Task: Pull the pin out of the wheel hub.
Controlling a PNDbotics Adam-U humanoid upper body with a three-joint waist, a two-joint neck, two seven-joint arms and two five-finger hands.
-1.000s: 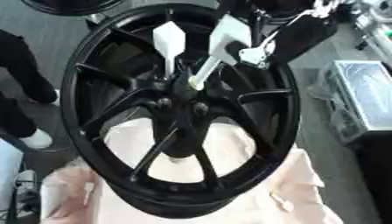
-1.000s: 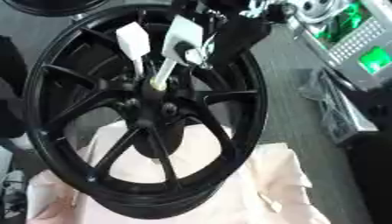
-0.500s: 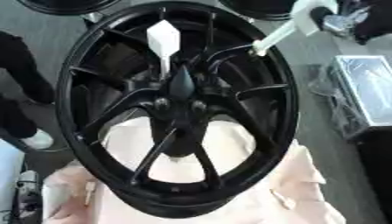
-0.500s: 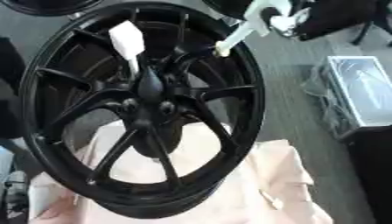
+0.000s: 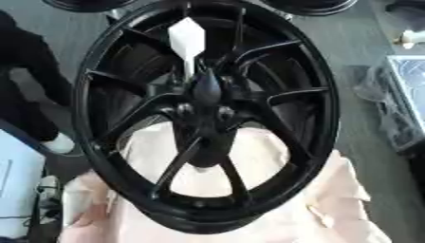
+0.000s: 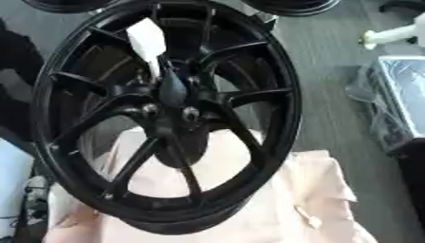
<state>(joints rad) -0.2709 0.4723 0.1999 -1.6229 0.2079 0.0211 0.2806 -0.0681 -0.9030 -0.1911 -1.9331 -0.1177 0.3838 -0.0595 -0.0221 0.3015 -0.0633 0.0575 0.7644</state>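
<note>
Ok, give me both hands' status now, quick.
Left hand: not in view.
Right hand: not in view; only a white pin shows at the right edge, whatever holds it is out of view. Another white pin stays in the wheel hub.

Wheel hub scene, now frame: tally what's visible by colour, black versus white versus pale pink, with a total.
Black: at least 3, the wheel hub and two more wheels at the top edge
White: at least 3, the pin standing in the hub, a pin-like piece at the right edge, and a shoe at the left
Pale pink: 1, the cloth under the wheel
Total: at least 7
</note>
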